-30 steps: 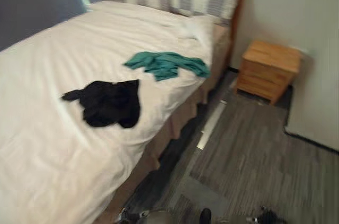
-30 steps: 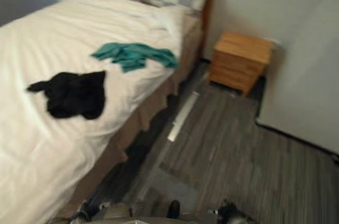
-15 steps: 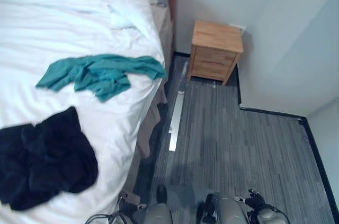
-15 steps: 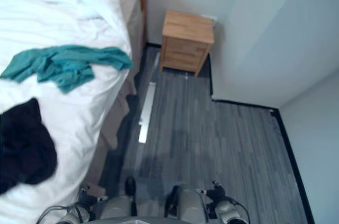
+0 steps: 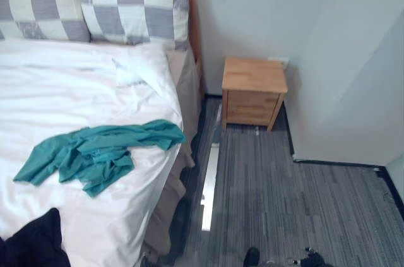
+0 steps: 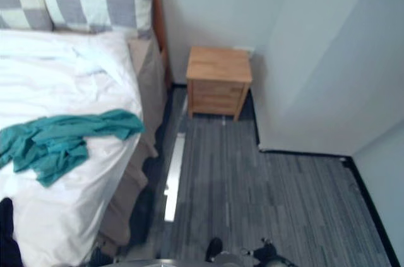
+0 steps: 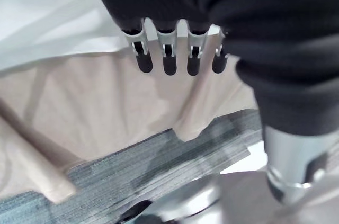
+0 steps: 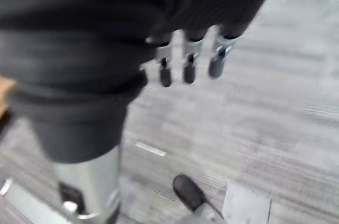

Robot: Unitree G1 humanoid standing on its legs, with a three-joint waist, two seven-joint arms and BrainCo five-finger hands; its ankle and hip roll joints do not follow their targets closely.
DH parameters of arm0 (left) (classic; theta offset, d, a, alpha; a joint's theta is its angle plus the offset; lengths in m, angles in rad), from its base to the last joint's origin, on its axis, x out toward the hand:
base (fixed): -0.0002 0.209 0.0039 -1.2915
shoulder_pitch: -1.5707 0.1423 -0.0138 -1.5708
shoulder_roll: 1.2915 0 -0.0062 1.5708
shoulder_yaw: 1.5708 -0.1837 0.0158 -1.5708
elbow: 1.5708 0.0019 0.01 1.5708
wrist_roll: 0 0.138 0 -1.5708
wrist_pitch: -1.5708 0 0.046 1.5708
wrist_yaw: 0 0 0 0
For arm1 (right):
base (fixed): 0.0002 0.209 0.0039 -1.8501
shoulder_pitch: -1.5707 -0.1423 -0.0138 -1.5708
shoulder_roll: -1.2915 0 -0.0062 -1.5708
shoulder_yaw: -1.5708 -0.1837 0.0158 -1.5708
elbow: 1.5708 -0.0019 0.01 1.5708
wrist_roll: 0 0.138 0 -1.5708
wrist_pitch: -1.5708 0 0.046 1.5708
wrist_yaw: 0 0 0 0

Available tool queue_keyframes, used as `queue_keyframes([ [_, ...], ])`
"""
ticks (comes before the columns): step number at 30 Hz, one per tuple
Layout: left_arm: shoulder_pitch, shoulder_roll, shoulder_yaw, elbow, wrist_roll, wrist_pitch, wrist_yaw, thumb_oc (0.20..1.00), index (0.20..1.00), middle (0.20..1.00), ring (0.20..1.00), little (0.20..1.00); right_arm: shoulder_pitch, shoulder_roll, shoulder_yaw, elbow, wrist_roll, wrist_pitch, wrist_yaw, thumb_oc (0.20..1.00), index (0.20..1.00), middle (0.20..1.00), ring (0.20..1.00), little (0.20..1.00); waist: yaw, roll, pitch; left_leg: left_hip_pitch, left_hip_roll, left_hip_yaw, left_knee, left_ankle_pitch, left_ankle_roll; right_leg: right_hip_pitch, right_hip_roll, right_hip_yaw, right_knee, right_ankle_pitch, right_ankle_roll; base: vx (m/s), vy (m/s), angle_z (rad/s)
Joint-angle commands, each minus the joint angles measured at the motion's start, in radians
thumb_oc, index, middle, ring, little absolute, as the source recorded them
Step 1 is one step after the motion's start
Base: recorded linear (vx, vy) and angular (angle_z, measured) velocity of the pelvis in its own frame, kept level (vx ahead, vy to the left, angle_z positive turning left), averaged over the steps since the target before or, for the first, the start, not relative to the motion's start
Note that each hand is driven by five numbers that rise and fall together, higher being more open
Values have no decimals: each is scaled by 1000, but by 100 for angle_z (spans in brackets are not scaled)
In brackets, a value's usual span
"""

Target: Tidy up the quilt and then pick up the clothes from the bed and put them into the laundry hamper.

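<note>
A white quilt (image 5: pixel 63 90) covers the bed, rumpled at its corner by the pillows. On it, near the bed's right edge, lies a crumpled teal garment (image 5: pixel 95 156). A black garment (image 5: pixel 31 245) lies closer to me, at the lower left of the left eye view. My left hand (image 7: pixel 167 54) hangs beside the beige bed skirt (image 7: pixel 106 107), fingers straight and empty. My right hand (image 8: pixel 186 57) hangs over the grey floor, fingers straight, holding nothing.
Two grey-and-white checked pillows (image 5: pixel 129 14) lean on the headboard. A wooden nightstand (image 5: pixel 254 90) stands in the corner right of the bed. A metal strip (image 5: pixel 208 182) lies on the grey plank floor (image 5: pixel 303 204) along the bed. Walls close in at the right.
The camera has swung, so the pillows show more fully and the black garment sits at the picture's lower left corner. The clothes lie on the quilt as before.
</note>
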Motion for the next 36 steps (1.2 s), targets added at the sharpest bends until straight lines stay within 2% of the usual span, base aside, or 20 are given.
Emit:
queue_keyframes([
  [1,-140,33,-25,-26,-48,-17,45,1000,1000,1000,1000,1000,-60,-29,28,-46,-38,-15,3,1000,1000,1000,1000,1000,25,-9,117,183,-50,103,-488,-36,62,54,-70,1,-67,-63,143,292,158,-45],
  [2,-139,33,-24,-26,-48,-17,45,1000,1000,1000,1000,1000,-59,-29,28,-46,-38,-15,3,1000,1000,1000,1000,1000,26,-11,119,188,-52,106,-493,-34,62,56,-72,2,-67,-64,144,431,256,-47],
  [3,-134,24,-26,-38,-43,-15,46,1000,1000,1000,1000,1000,-61,-26,31,-46,-38,-21,-3,1000,1000,1000,1000,1000,32,8,103,180,-59,157,-746,35,58,93,-61,-12,-75,-92,155,509,230,-42],
  [4,-137,18,-30,-25,-32,-15,42,1000,1000,1000,1000,1000,-65,-25,29,-41,-36,-28,-10,1000,1000,1000,1000,1000,25,16,96,172,-45,247,-815,51,39,130,-46,-30,-76,-141,159,591,283,-29],
  [6,-141,14,-43,-33,-17,-6,32,1000,1000,1000,1000,1000,-59,-25,20,-37,-36,-25,-22,1000,1000,1000,1000,1000,10,28,88,164,-22,408,-863,108,50,155,-21,-55,-57,-161,152,300,152,16],
  [8,-135,10,-43,-31,-24,-3,29,1000,1000,1000,1000,1000,-57,-21,17,-38,-35,-24,-22,1000,1000,1000,1000,1000,11,22,81,192,-30,443,-884,109,64,160,-15,-59,-25,-167,152,352,182,47],
  [10,-126,2,-32,-12,-47,0,19,1000,1000,1000,1000,1000,-63,-3,16,-35,-31,-24,-19,1000,1000,1000,1000,1000,20,0,67,220,-81,424,-878,72,107,152,-27,-72,111,-181,178,441,235,34],
  [12,-126,4,-30,-10,-62,2,24,1000,1000,1000,1000,1000,-93,15,21,-56,-40,-21,-16,1000,1000,1000,1000,1000,13,1,82,275,-94,416,-860,9,163,26,-117,-68,475,-64,282,460,236,62],
  [15,-135,17,-33,-26,-69,0,47,1000,1000,1000,1000,1000,-148,0,42,-175,-55,-35,-22,1000,1000,1000,1000,1000,-1,35,102,337,-86,336,-896,12,188,-137,-107,6,679,-39,263,363,166,104],
  [19,-126,15,-37,-44,-72,-13,56,1000,1000,1000,1000,1000,-158,-30,43,-352,-20,-63,-24,1000,1000,1000,1000,1000,-19,29,107,366,-110,222,-908,-5,179,-173,-98,53,505,-83,226,349,-80,120],
  [20,-110,12,-35,-34,-67,-18,53,1000,1000,1000,1000,1000,-165,-49,45,-430,-19,-76,-19,1000,1000,1000,1000,1000,-10,17,92,371,-119,157,-910,-30,164,-159,-146,112,286,-82,211,271,-147,166],
  [23,-110,10,-31,-26,-64,-22,57,1000,1000,1000,1000,1000,-173,-76,32,-522,-17,-82,-25,1000,1000,1000,1000,1000,-14,10,84,378,-123,57,-909,-58,143,-152,-202,208,89,-31,216,502,-299,144],
  [24,-120,10,-41,-23,-55,-24,50,1000,1000,1000,1000,1000,-163,-115,-13,-603,-11,-83,-40,1000,1000,1000,1000,1000,-18,11,92,395,-114,-81,-909,-94,114,-156,-279,328,-3,45,244,558,-375,132],
  [27,-117,18,-51,-15,-42,-26,43,1000,1000,1000,1000,1000,-157,-163,-55,-685,-30,-82,-48,1000,1000,1000,1000,1000,-25,3,94,403,-92,-181,-906,-109,87,-146,-332,336,-10,127,267,605,-561,290],
  [28,-90,55,-37,-6,-38,-40,35,1000,1000,1000,1000,1000,-202,-228,-72,-765,-78,-96,-57,1000,1000,1000,1000,1000,-4,-25,91,403,-66,-251,-896,-131,51,-100,-318,268,-4,117,284,342,-411,228],
  [29,-90,56,-37,-7,-38,-40,35,1000,1000,1000,1000,1000,-203,-228,-71,-764,-78,-96,-57,1000,1000,1000,1000,1000,-8,-27,91,401,-69,-255,-898,-127,51,-100,-321,265,-4,119,284,611,-777,250],
  [30,-72,80,-16,7,-36,-38,34,1000,1000,1000,1000,1000,-246,-285,-77,-827,-124,-102,-69,1000,1000,1000,1000,1000,1,-24,86,409,6,-284,-907,-118,13,-103,-263,248,21,78,284,252,-364,183],
  [32,-48,91,1,11,-47,-40,42,1000,1000,1000,1000,1000,-332,-361,-68,-840,-170,-101,-93,1000,1000,1000,1000,1000,11,-16,86,384,63,-274,-901,-94,-21,-95,-227,197,26,24,284,373,-540,139],
  [35,-52,78,-1,10,-64,-38,54,1000,1000,1000,1000,1000,-421,-461,-63,-813,-193,-92,-136,1000,1000,1000,1000,1000,-3,-10,111,292,87,-148,-838,-30,-31,-55,-242,105,-5,2,282,131,-277,109],
  [36,-61,79,-3,0,-67,-30,51,1000,1000,1000,1000,1000,-450,-490,-58,-817,-204,-74,-148,1000,1000,1000,1000,1000,-8,-5,130,242,94,-36,-784,7,-26,-40,-246,63,-22,-2,275,-94,-210,145],
])
